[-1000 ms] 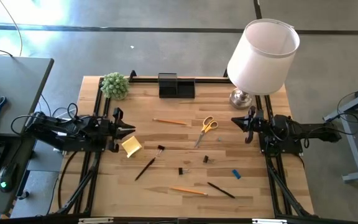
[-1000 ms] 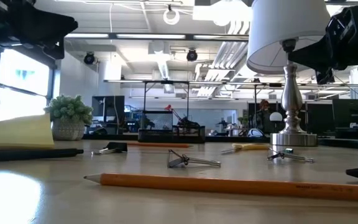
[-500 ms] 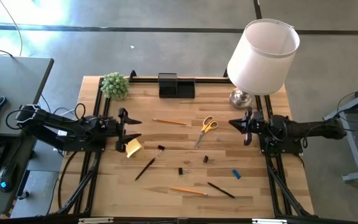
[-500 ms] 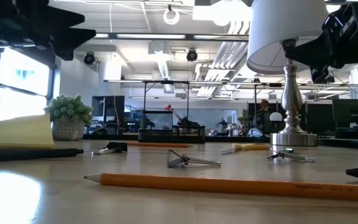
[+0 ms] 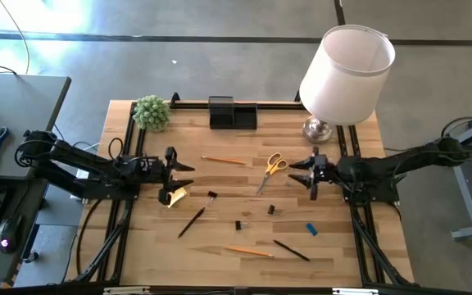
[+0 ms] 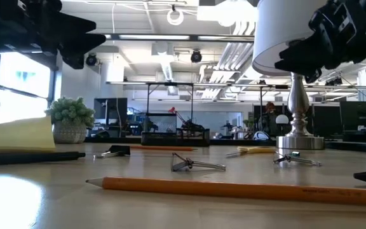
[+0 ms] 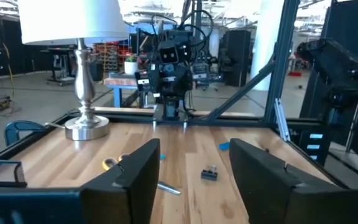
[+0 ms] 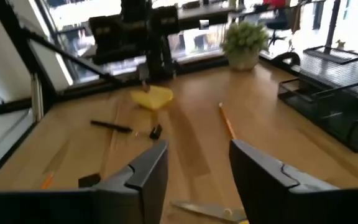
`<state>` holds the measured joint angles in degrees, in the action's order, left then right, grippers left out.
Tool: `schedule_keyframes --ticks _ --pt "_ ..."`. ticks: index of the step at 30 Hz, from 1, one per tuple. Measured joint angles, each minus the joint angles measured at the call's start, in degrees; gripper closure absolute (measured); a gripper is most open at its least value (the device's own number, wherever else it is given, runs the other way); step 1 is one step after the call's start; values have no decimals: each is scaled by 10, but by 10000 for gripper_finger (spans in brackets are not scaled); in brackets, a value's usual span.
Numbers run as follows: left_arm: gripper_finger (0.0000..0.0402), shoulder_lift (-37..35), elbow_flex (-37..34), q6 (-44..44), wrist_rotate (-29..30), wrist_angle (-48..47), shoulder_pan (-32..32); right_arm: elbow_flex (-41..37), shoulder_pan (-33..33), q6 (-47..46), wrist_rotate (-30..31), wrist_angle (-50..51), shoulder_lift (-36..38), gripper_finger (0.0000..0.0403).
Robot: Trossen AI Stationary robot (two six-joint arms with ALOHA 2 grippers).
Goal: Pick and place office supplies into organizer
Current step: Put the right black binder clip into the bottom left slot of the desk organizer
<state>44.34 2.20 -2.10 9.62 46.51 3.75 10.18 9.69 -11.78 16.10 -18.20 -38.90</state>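
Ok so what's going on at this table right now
Two robot arms are reaching in over a wooden table scattered with office supplies. The left gripper hangs open above the yellow sticky-note pad; the right gripper is open beside the yellow-handled scissors. Neither holds anything. Pencils, pens and clips lie loose on the table, none in either gripper. The black organizer sits at the far edge between a small plant and a lamp.

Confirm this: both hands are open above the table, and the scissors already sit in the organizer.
Not quite. Both hands, left and right, are open above the table, but the scissors lie on the wood in front of the organizer, not in it. The high view shows this.
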Motion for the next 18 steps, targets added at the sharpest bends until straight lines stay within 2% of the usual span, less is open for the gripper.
schedule_keyframes --ticks 4,10,18 --pt "235 52 0 -14 0 51 0 70 31 -7 10 61 -88 208" --pt "236 152 7 -46 -2 151 0 148 72 -49 21 125 -229 208" --pt "237 297 66 -67 -19 168 0 201 119 -129 39 128 -362 201"
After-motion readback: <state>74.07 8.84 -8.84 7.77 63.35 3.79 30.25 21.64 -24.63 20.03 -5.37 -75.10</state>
